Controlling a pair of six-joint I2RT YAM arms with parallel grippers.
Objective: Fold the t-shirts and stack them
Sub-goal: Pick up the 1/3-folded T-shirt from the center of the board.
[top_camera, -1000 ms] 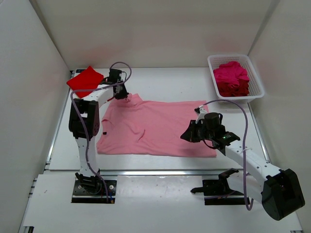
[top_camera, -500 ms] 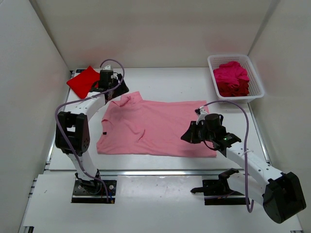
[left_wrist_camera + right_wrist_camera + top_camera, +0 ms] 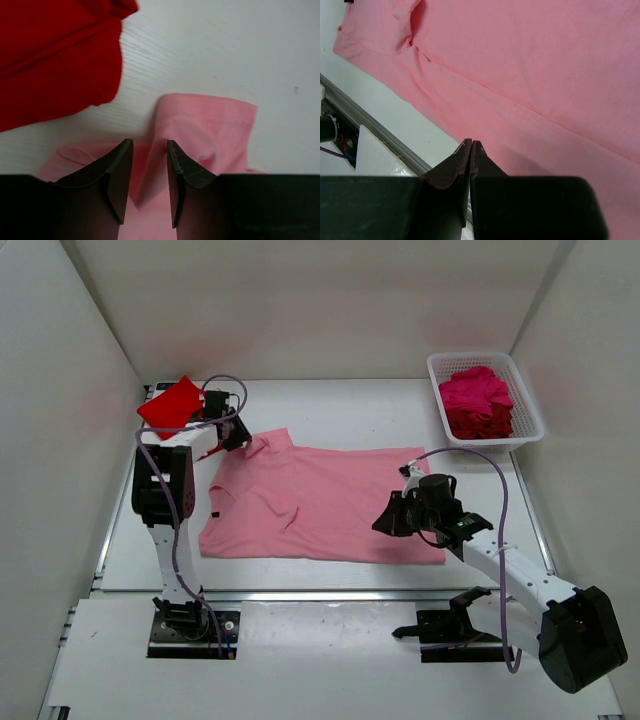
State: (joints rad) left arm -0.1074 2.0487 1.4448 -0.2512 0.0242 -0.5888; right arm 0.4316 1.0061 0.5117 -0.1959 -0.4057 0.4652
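Observation:
A light pink t-shirt (image 3: 320, 502) lies spread flat in the middle of the table. A bright red t-shirt (image 3: 170, 405) lies folded at the back left. My left gripper (image 3: 238, 440) is at the pink shirt's far left sleeve. In the left wrist view, the left gripper (image 3: 149, 142) is slightly open, with a raised fold of the pink sleeve (image 3: 210, 120) between its jaws, and the red shirt (image 3: 50, 50) lies just beyond. My right gripper (image 3: 380, 523) is shut and empty over the pink shirt's near right part (image 3: 530, 65).
A white lattice basket (image 3: 470, 357) at the back right holds a magenta t-shirt (image 3: 478, 390) on top of a dark red t-shirt (image 3: 482, 426). The table's near edge rail (image 3: 375, 131) shows in the right wrist view. White walls stand on three sides.
My left arm shifted a little and came down slightly, staying by the pink shirt's far left sleeve. The right arm has barely moved.

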